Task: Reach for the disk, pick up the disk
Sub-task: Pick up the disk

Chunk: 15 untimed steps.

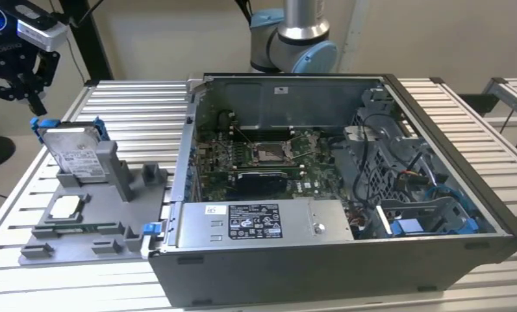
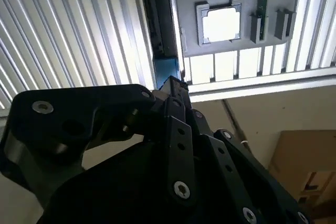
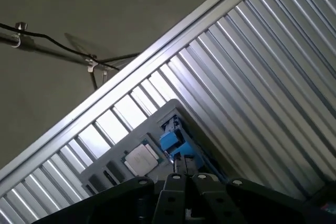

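Blue-framed disk (image 1: 71, 151) stands upright in grey holder (image 1: 111, 172), exterior view's left. Your gripper (image 1: 32, 104) hangs just above disk's top corner, v. close. Can't tell whether it's spread or pressed together.

1 disk (image 1: 72, 153), 1 chip (image 1: 66, 207), 1 grey holder (image 1: 111, 237), 1 computer case (image 1: 328, 266), 1 gripper (image 1: 25, 97)

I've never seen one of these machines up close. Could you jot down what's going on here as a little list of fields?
disk: stands upright in a grey holder, blue-framed, not lifted
end effector: just above the disk's upper corner; contact cannot be told
chip: lies flat in the same holder
computer case: open, at the exterior view's right
table: slatted metal, bears holder and case
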Tool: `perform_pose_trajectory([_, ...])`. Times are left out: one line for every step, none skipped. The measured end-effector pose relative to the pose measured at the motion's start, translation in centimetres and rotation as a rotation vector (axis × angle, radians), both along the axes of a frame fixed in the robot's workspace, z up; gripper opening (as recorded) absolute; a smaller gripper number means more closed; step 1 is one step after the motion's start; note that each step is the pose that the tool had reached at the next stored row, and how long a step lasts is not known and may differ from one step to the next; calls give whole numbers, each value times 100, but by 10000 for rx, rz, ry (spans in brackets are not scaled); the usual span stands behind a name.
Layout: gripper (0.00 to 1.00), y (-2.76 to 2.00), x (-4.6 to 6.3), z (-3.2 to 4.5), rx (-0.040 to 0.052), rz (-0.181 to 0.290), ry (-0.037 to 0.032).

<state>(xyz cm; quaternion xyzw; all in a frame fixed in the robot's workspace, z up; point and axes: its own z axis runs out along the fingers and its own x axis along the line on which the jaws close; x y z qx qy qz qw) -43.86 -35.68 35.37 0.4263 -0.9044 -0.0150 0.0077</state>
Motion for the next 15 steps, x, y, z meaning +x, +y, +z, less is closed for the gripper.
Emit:
perform_pose_trajectory([0,0,0,0,0,99,0])
perform_pose_trajectory([0,0,0,0,0,207,0])
perform_pose_trajectory([0,0,0,0,0,308,0])
perform_pose_trajectory([0,0,0,0,0,408,0])
perform_pose_trajectory([0,0,0,0,0,507,0])
perform_pose_trajectory([0,0,0,0,0,606,0])
perform_pose_trajectory([0,0,0,0,0,704,0])
perform_pose_trajectory([0,0,0,0,0,804,0])
perform_pose_trajectory([0,0,0,0,0,903,0])
perform_pose_trajectory([0,0,0,0,0,1007,0])
perform_pose_trajectory([0,0,0,0,0,1108,0])
perform_pose_trajectory([0,0,0,0,0,1202,0])
perform_pose_trajectory([0,0,0,0,0,1312,0])
perform_pose_trajectory([0,0,0,0,0,1410,0])
perform_pose_trajectory([0,0,0,0,0,1515,0])
